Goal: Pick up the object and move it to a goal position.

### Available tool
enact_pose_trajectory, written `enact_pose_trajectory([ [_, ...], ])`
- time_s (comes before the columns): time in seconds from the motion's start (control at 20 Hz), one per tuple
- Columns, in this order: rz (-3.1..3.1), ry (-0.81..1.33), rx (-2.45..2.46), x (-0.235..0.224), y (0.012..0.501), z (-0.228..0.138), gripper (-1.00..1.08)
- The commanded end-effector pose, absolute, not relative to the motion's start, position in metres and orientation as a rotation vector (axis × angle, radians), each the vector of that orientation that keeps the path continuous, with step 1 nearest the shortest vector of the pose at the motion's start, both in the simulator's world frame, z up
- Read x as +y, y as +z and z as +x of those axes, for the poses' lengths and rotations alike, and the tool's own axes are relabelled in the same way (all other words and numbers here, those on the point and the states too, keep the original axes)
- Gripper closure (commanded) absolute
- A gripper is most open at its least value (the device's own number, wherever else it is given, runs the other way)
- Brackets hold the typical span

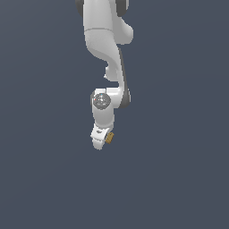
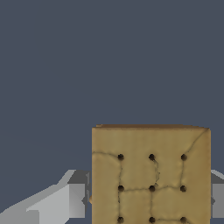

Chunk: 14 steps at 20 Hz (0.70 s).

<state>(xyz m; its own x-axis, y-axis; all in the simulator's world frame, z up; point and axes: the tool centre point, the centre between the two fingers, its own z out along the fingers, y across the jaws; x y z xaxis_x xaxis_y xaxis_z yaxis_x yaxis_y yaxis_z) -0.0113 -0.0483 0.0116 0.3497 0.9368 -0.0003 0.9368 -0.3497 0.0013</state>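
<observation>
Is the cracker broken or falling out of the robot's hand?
Nothing looks wrong. The cracker-like block shows no breaks, only its dots and crease lines. It sits squarely between the jaws of the gripper, poking out on the exterior view's right.

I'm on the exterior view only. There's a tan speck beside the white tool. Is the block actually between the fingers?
Observer: Yes. In the wrist view the block fills the space between the two grey fingers, one on each side of it; the tool is shut on it.
Operator: Which face is turned toward the wrist camera?
Observer: The broad flat one, with dark dots and crease lines in a grid.
Operator: Anything under it?
Observer: Only plain dark background behind the block; no surface or goal marker shows there.
</observation>
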Motion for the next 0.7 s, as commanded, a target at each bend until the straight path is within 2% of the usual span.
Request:
enact_pose_trajectory([
  [0.0,2.580,0.000,1.792,-0.048,0.011,-0.012,1.08],
  [0.35,2.580,0.001,1.791,-0.047,0.022,-0.008,1.08],
  [0.65,2.579,0.001,1.792,-0.044,0.054,0.003,1.08],
])
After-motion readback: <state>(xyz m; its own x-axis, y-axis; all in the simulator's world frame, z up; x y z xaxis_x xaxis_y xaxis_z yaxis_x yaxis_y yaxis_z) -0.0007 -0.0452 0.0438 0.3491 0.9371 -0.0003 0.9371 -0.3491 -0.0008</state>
